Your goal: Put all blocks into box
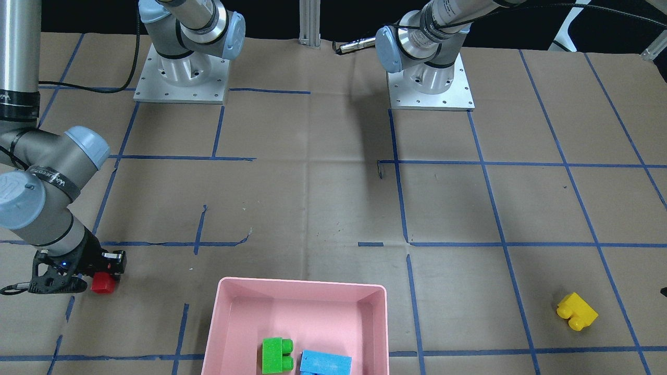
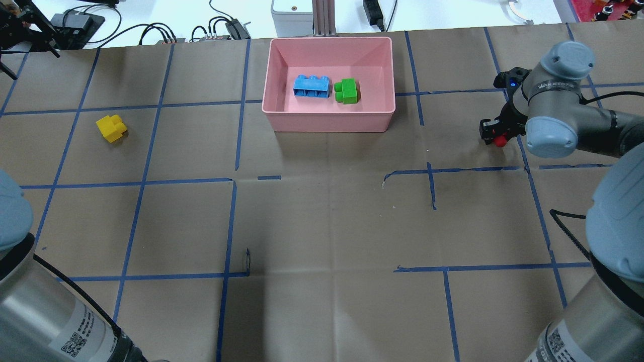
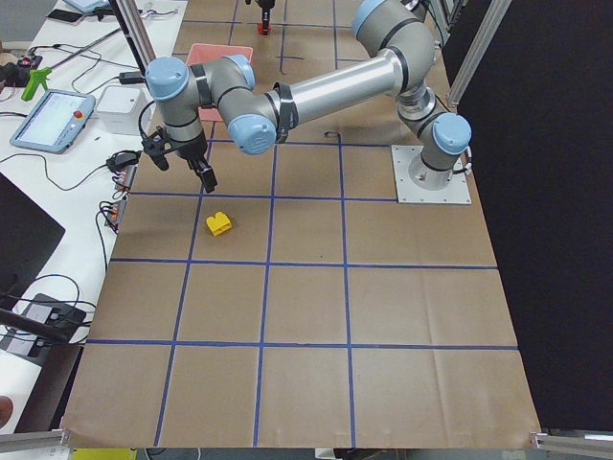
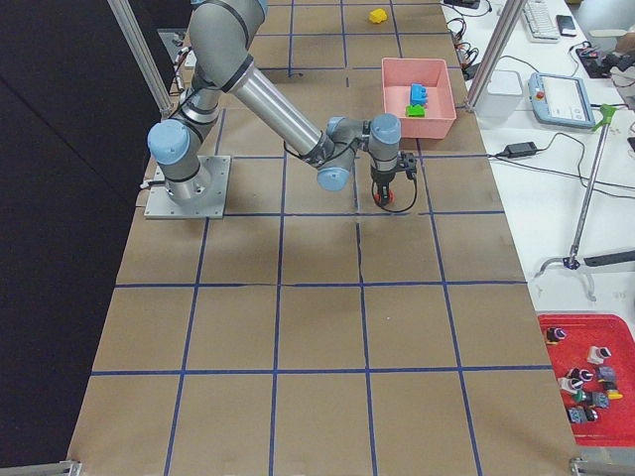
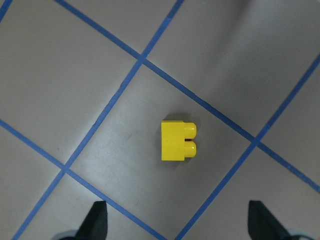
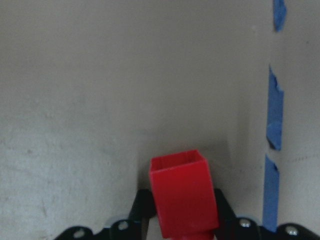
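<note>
Right pincer [image 6: 182, 220] clasping red block [image 6: 181, 192], taped tabletop [image 1: 312, 208]

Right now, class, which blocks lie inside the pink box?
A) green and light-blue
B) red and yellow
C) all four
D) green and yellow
A: the green block and light-blue block sit in the pink box, while the yellow block lies out on the table and the red block is between the fingers of the right gripper.
</note>
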You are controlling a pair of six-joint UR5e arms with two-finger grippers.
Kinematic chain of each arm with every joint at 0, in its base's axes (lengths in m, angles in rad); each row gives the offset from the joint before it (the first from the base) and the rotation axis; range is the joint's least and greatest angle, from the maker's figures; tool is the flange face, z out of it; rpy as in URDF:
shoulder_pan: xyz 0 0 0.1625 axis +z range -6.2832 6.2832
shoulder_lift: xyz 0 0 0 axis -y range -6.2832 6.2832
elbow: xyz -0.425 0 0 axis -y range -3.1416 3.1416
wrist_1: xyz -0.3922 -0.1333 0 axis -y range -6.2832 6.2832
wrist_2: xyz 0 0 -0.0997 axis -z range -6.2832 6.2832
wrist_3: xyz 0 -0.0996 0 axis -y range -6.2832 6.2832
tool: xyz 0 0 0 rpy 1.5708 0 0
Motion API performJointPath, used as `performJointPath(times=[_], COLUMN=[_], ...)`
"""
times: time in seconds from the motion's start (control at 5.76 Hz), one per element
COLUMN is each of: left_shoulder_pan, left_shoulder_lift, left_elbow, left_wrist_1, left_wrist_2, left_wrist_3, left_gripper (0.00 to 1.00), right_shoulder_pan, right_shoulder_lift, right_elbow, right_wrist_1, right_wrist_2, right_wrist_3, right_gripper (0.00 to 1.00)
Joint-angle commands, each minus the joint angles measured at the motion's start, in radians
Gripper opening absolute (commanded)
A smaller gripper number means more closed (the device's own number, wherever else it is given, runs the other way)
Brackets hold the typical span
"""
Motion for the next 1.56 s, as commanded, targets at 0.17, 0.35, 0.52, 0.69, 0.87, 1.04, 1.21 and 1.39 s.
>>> performJointPath(times=[0.17,0.35,0.52,0.69,0.87,1.04,1.21,1.39], left_shoulder_pan=[0.003,-0.001,-0.015,-0.023,-0.024,-0.026,-0.023,-0.023], left_shoulder_lift=[-0.090,-0.133,-0.172,-0.191,-0.202,-0.202,-0.200,-0.200], left_elbow=[0.010,-0.003,-0.011,-0.035,-0.077,-0.126,-0.164,-0.192], left_wrist_1=[0.078,0.098,0.114,0.115,0.147,0.204,0.226,0.250], left_wrist_2=[-0.012,-0.049,-0.049,-0.049,-0.049,-0.049,-0.045,-0.045], left_wrist_3=[-0.190,-0.207,-0.210,-0.208,-0.201,-0.187,-0.149,-0.136], left_gripper=[0.99,0.99,0.99,0.99,0.99,0.99,0.99,0.99], right_shoulder_pan=[0.008,0.051,0.142,0.230,0.323,0.364,0.439,0.458], right_shoulder_lift=[-0.054,-0.074,-0.073,-0.021,0.062,0.123,0.212,0.281], right_elbow=[-0.121,-0.192,-0.279,-0.313,-0.333,-0.379,-0.472,-0.547], right_wrist_1=[0.044,0.044,0.027,-0.061,-0.291,-0.344,-0.344,-0.340], right_wrist_2=[0.002,-0.001,-0.004,0.006,0.123,0.176,0.175,0.180], right_wrist_3=[-0.118,-0.173,-0.239,-0.291,-0.287,-0.207,-0.078,-0.025], right_gripper=[0.03,0.03,0.03,0.03,0.03,0.03,0.04,0.04])
